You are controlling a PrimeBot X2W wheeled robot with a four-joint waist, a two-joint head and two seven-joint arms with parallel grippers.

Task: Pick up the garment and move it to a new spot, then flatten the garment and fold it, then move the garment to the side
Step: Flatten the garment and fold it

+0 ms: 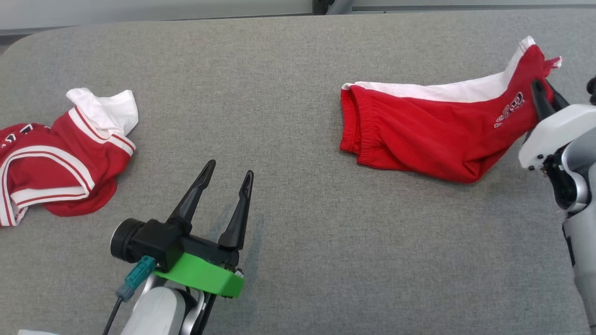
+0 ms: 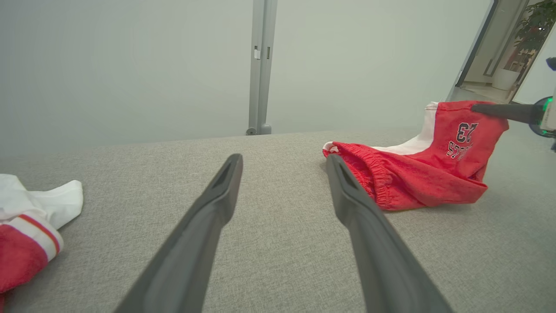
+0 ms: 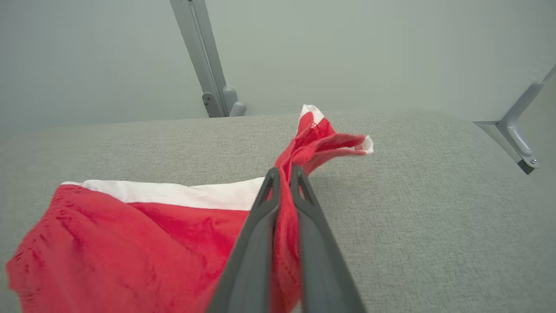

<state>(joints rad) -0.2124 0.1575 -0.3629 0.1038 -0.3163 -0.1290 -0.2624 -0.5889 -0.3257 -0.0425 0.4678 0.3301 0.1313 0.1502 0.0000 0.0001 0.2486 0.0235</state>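
Head view: red shorts (image 1: pixel 437 135) are lying at two o'clock on the table (image 1: pixel 298 70), right gripper (image 1: pixel 542 90) pinching their lifted end; left gripper (image 1: pixel 231 167) is gaping empty at seven o'clock. Left wrist view: the red shorts are sitting at two o'clock. Right wrist view: fingers (image 3: pixel 256 243) are squeezing red cloth.

The table (image 1: pixel 298 60) is covered in grey woven cloth, with a rounded corner at its far left. On its right half lie the red shorts (image 1: pixel 419 135), their gathered waistband flat on the cloth and pointing left, a white stripe along their far edge. Their printed leg end is raised off the surface. Well apart to the left of the shorts, a crumpled red-and-white jersey (image 1: pixel 60 163) rests at the table's left edge. Between the two, nearer the robot than the shorts, a faint bluish smudge (image 1: pixel 253 232) marks the cloth.
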